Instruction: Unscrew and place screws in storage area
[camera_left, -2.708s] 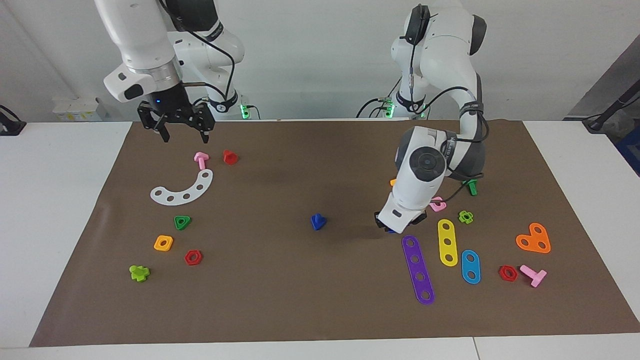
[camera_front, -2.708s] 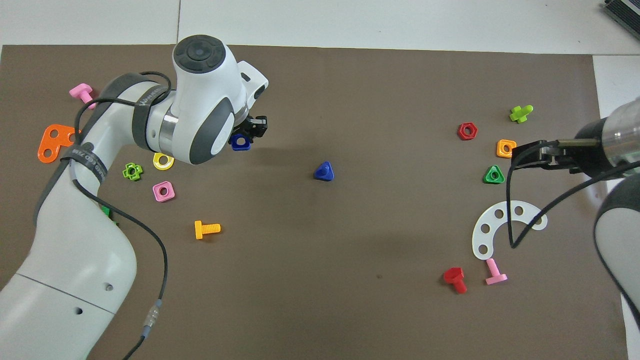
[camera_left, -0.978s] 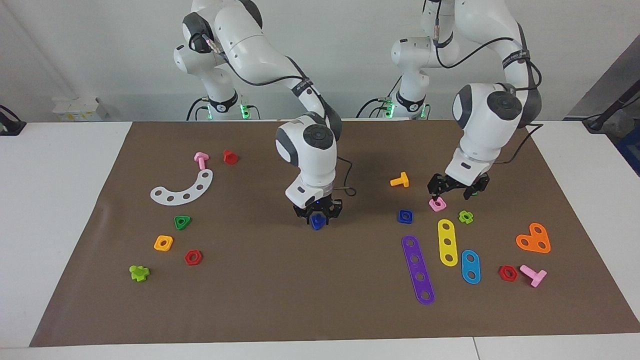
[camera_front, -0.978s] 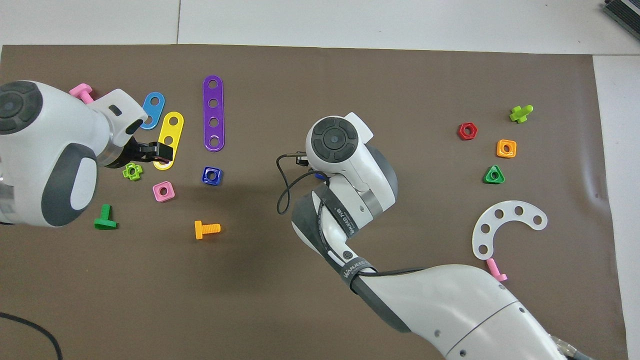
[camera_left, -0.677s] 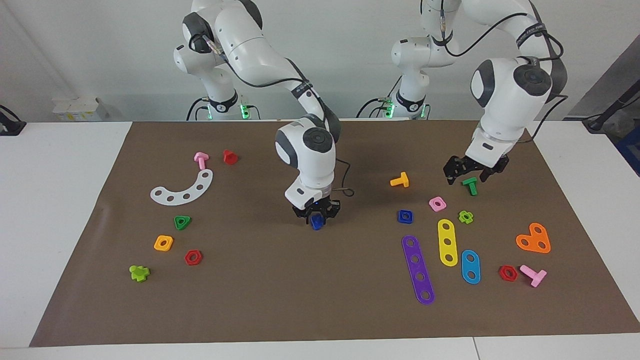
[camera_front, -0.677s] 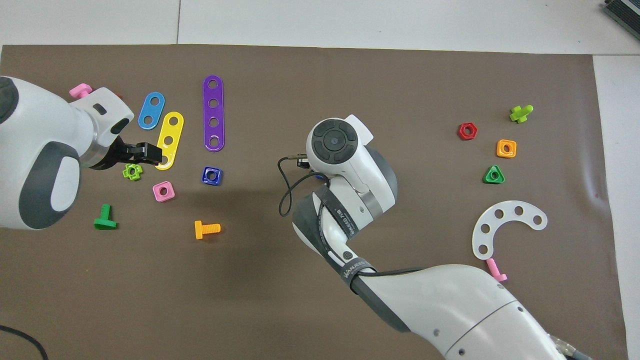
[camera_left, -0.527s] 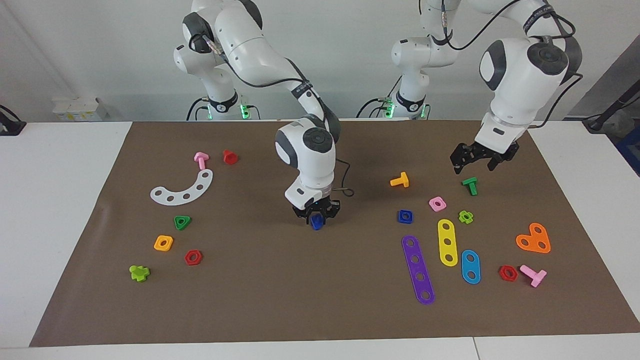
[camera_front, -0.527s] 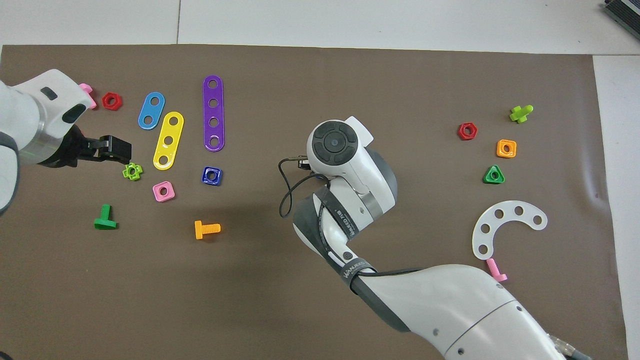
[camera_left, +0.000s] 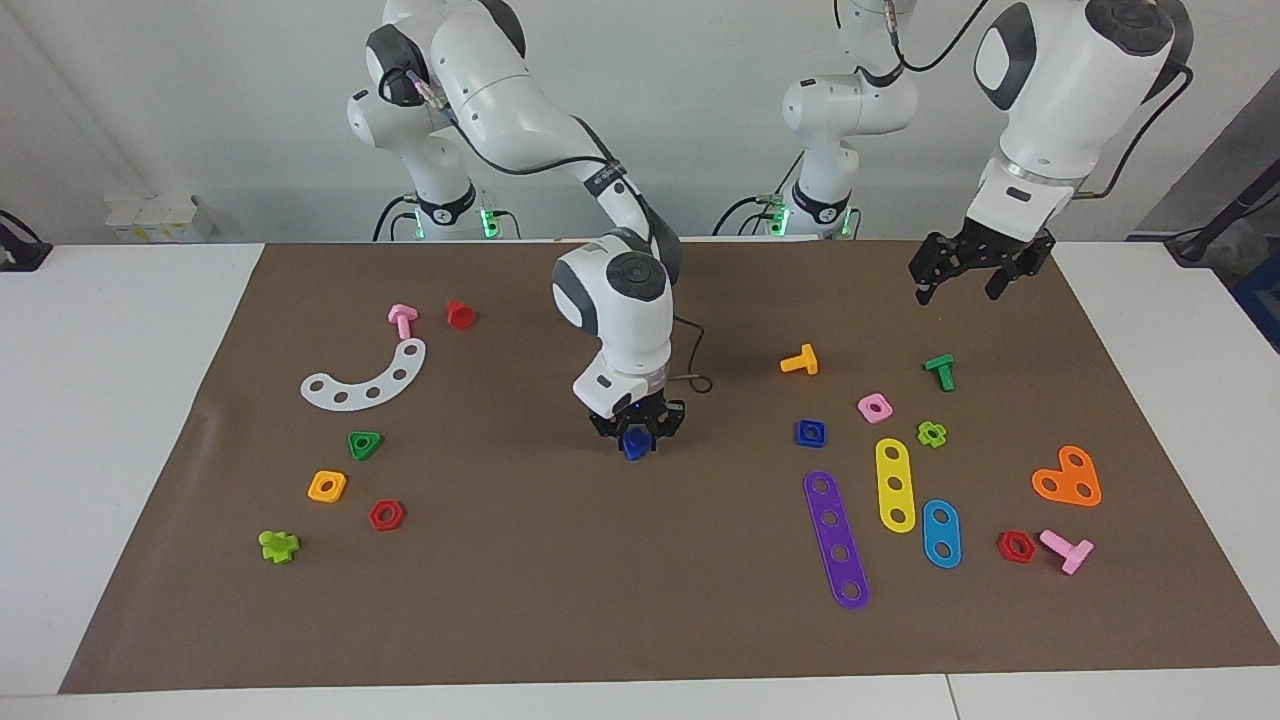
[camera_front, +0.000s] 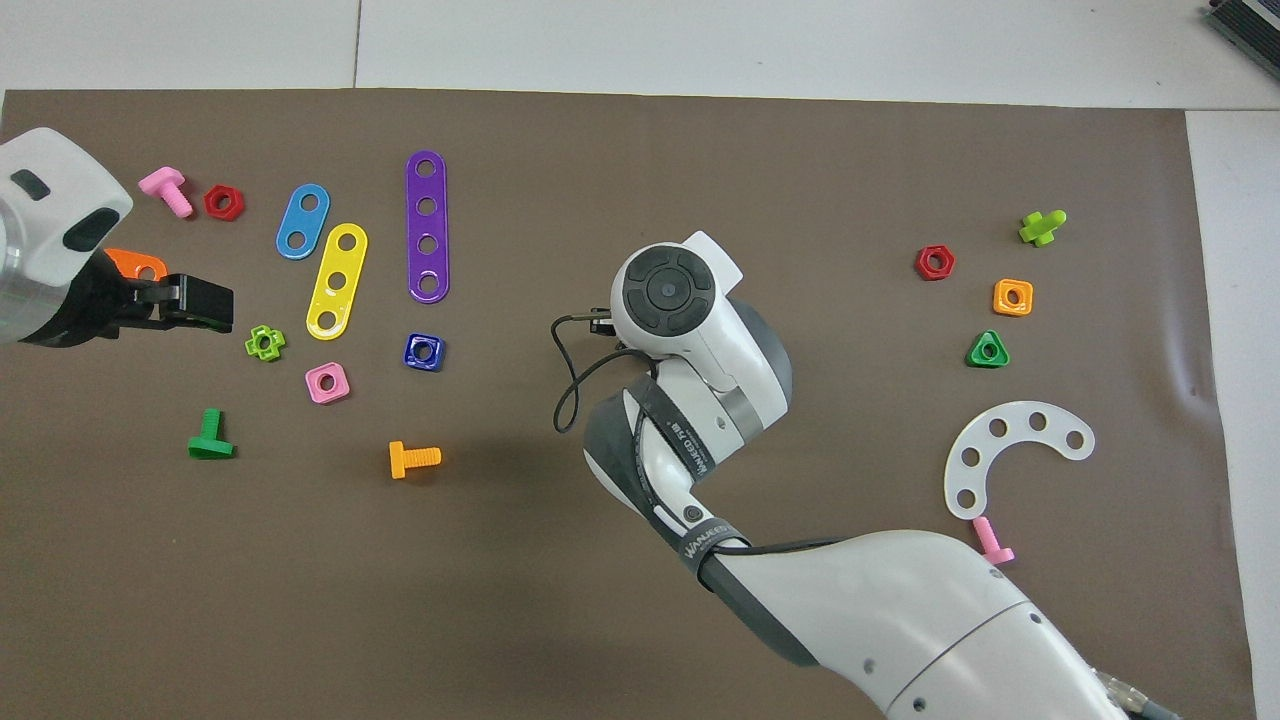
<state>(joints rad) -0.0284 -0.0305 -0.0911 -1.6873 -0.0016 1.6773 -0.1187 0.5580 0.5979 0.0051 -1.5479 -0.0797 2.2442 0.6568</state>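
The dark-blue bolt (camera_left: 633, 446) stands on its triangular head in the middle of the brown mat (camera_left: 560, 610). My right gripper (camera_left: 635, 436) is down over it with a finger on either side, still closing on the bolt at mat level. In the overhead view the right wrist (camera_front: 668, 290) hides the bolt. The dark-blue square nut (camera_left: 811, 432) lies flat on the mat toward the left arm's end; it also shows in the overhead view (camera_front: 424, 351). My left gripper (camera_left: 975, 283) is open, empty and raised above the mat's left-arm end; it also shows in the overhead view (camera_front: 205, 303).
Around the nut lie a purple strip (camera_left: 836, 538), yellow strip (camera_left: 895, 484), light-blue strip (camera_left: 941, 533), pink nut (camera_left: 874, 407), orange bolt (camera_left: 800, 360), green bolt (camera_left: 940, 370) and orange plate (camera_left: 1068, 477). A white curved strip (camera_left: 366, 377) and green triangular nut (camera_left: 365, 444) lie toward the right arm's end.
My left gripper let go of the dark-blue nut, then rose and drew back toward its own end. My right arm swung in to the bolt and its fingers are still closing on it.
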